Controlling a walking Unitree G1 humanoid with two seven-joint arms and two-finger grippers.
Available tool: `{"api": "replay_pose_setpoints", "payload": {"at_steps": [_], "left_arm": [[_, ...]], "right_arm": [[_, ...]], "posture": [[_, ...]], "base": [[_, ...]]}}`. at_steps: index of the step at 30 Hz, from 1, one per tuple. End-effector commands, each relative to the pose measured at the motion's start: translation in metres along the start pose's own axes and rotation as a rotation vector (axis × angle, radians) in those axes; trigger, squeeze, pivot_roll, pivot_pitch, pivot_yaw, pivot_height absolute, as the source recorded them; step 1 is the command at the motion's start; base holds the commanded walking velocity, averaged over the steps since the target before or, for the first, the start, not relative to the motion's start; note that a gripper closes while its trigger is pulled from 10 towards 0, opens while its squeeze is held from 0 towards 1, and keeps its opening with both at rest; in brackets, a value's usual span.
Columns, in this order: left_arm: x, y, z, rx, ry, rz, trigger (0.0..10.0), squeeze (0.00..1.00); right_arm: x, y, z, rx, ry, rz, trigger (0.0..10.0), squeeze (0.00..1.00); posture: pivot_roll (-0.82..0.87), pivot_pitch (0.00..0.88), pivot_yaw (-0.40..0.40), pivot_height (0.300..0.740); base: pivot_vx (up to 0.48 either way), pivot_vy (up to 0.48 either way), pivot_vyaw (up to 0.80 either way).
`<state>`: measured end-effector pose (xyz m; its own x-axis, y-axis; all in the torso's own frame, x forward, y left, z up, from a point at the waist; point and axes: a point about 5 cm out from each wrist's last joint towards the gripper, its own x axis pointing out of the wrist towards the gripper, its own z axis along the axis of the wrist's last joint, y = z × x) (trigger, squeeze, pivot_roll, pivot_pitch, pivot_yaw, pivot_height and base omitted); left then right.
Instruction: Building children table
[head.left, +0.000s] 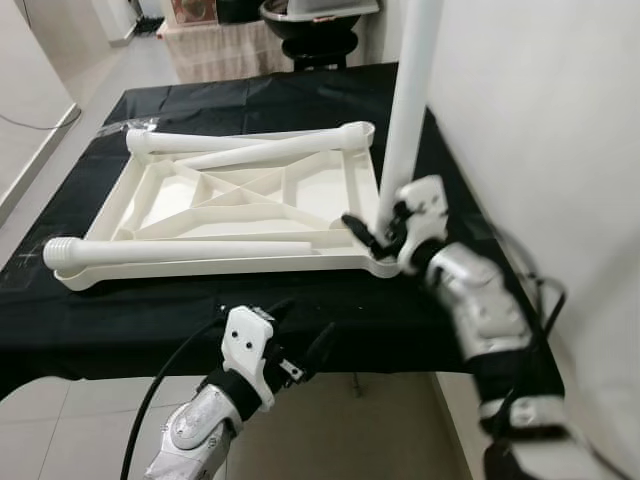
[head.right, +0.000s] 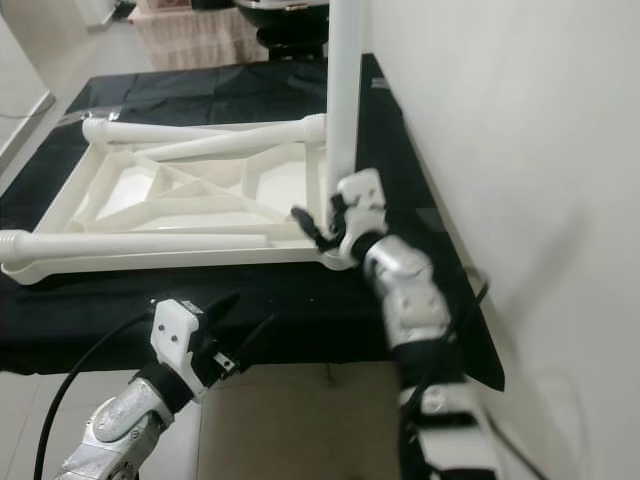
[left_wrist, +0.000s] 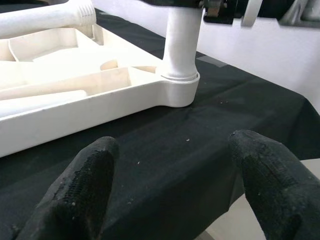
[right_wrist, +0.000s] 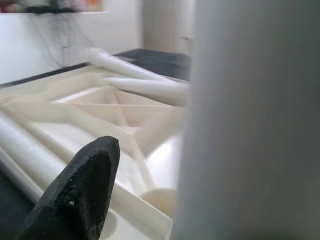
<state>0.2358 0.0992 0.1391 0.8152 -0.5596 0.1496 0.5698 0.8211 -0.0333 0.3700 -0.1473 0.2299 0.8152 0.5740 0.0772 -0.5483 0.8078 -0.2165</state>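
While seating the upright leg (head.left: 408, 100) in the near right corner socket of the upturned tabletop (head.left: 240, 195) on the black-draped counter (head.left: 300, 310): keep it plumb.

Right end effector (head.left: 378, 232) wide open at the leg just above the socket, not pinching it, though one finger hides behind the tube. Best twisted squarely and pressed straight down, with no sideways lean. Three loose legs (head.left: 190, 250) lying across the tabletop, best left undisturbed. Left end effector (head.left: 300, 340) spread wide, empty, near the counter's front edge, free to brace the frame.

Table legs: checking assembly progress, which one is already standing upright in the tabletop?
The leg at the near right corner, beside the right gripper; the other three lie flat on the tabletop.
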Motion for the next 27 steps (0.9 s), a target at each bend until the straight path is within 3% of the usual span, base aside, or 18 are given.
{"api": "replay_pose_setpoints", "payload": {"at_steps": [1,2,4,7,8,9,16,21,23,25,26,27], "left_arm": [[-0.002,0.001,-0.003,0.003,0.009,0.010,10.0,0.00],[-0.002,0.001,-0.003,0.003,0.009,0.010,10.0,0.00],[-0.002,0.001,-0.004,0.000,0.007,0.012,10.0,0.00],[-0.002,0.000,-0.004,-0.001,0.006,0.012,10.0,0.00],[-0.002,-0.001,-0.005,-0.004,0.005,0.012,10.0,0.00],[-0.002,-0.001,-0.005,-0.005,0.005,0.011,10.0,0.00],[-0.002,-0.001,-0.004,-0.007,0.003,0.010,10.0,0.00],[-0.001,0.000,-0.004,-0.010,0.003,0.009,10.0,0.00],[-0.001,0.000,-0.004,-0.010,0.001,0.010,10.0,0.00],[-0.001,0.000,-0.004,-0.010,0.001,0.010,10.0,0.00],[-0.002,0.000,-0.004,-0.008,0.001,0.011,10.0,0.00],[-0.002,0.000,-0.004,-0.008,0.001,0.011,10.0,0.00]], "right_arm": [[0.002,0.004,-0.005,-0.021,0.016,0.134,10.0,0.00],[0.002,0.004,-0.005,-0.021,0.016,0.134,10.0,0.00],[0.002,-0.003,0.000,-0.078,0.042,0.268,10.0,0.00],[0.004,-0.006,0.002,-0.072,0.057,0.300,10.0,0.00],[0.007,-0.011,0.002,-0.022,0.085,0.337,0.0,0.00],[0.007,-0.013,0.000,0.017,0.100,0.352,0.0,0.00],[0.006,-0.017,-0.004,0.058,0.101,0.345,0.0,0.00],[0.001,-0.023,-0.011,0.087,0.110,0.279,0.0,0.00],[-0.004,-0.029,-0.025,0.089,0.150,0.160,0.0,0.00],[-0.004,-0.029,-0.025,0.089,0.150,0.160,0.0,0.00],[-0.023,-0.026,-0.061,0.158,0.230,-0.253,0.0,0.00],[-0.023,-0.026,-0.061,0.158,0.230,-0.253,0.0,0.00]], "posture": [[0.05,0.122,0.040,0.740],[0.05,0.122,0.040,0.740],[0.05,0.121,0.037,0.740],[0.05,0.120,0.035,0.740],[0.06,0.121,0.034,0.740],[0.06,0.124,0.037,0.740],[0.05,0.126,0.040,0.740],[0.05,0.133,0.044,0.740],[0.03,0.142,0.035,0.740],[0.03,0.142,0.035,0.740],[0.04,0.140,0.000,0.740],[0.04,0.140,0.000,0.740]], "base": [[0.000,0.000,0.00],[0.000,0.000,0.00],[0.000,0.000,0.00],[0.000,0.000,0.00],[0.000,0.000,0.00],[0.000,0.000,0.00],[0.000,0.000,0.00],[0.000,0.000,0.00],[0.000,0.000,0.00],[0.000,0.000,0.00],[0.000,0.000,0.00],[0.000,0.000,0.00]]}}
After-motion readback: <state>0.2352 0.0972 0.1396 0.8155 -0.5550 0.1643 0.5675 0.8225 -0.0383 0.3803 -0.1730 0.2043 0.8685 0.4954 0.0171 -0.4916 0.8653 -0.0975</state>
